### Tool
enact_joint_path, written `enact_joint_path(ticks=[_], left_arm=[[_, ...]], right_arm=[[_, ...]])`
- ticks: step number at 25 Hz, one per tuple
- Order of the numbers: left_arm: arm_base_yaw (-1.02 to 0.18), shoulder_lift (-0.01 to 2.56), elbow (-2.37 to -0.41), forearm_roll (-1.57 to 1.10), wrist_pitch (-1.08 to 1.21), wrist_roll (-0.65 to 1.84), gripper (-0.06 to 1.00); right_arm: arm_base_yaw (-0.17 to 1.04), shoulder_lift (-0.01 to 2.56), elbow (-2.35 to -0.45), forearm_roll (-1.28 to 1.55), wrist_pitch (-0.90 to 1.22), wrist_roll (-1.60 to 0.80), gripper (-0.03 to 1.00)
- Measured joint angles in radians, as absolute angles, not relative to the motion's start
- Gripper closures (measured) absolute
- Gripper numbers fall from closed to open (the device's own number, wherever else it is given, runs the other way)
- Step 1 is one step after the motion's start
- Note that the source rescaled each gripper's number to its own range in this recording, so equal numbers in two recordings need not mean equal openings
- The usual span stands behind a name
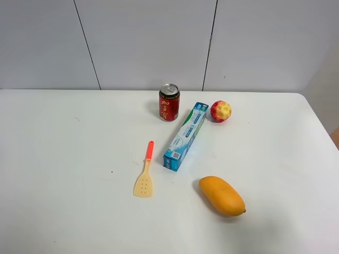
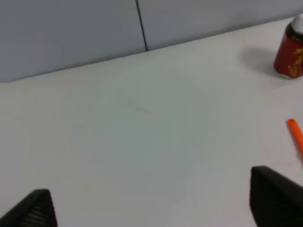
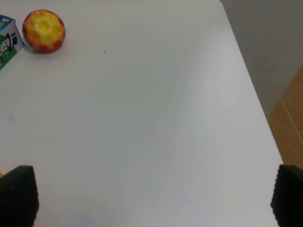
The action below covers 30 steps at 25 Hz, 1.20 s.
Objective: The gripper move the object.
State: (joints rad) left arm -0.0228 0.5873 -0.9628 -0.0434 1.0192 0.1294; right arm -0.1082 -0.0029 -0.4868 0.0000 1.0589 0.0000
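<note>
The long blue, white and green toothpaste carton [image 1: 185, 136] lies flat on the white table [image 1: 63, 159], slanting from near the can toward the front. One end of it shows at the edge of the right wrist view [image 3: 7, 40]. Neither arm shows in the exterior high view. My left gripper [image 2: 154, 208] is open and empty over bare table, left of the can and spatula. My right gripper [image 3: 152, 196] is open and empty over bare table, to the right of the carton and apart from it.
A red can [image 1: 169, 102] stands behind the carton and shows in the left wrist view [image 2: 289, 54]. A red-yellow apple [image 1: 221, 111] lies by the carton's far end. An orange spatula [image 1: 145, 172] lies left of it, a mango [image 1: 222, 195] front right. The table's right edge [image 3: 255, 104] is near.
</note>
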Motion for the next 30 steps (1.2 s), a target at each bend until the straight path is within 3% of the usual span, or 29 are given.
enact_joint_path(ticks=[6,13,30], left_arm=[[0.011,0.267,-0.730,-0.085,1.094,0.115,0.26],[0.011,0.079,-0.525,-0.139,1.058,0.114,0.28],[-0.006,-0.008,-0.509,-0.146,1.055,0.112,0.29]], right_arm=[[-0.108,-0.003,-0.487,0.000,1.059,0.000,-0.03],[-0.108,-0.003,-0.487,0.000,1.059,0.000,-0.03],[-0.108,-0.003,-0.487,0.000,1.059,0.000,-0.03]])
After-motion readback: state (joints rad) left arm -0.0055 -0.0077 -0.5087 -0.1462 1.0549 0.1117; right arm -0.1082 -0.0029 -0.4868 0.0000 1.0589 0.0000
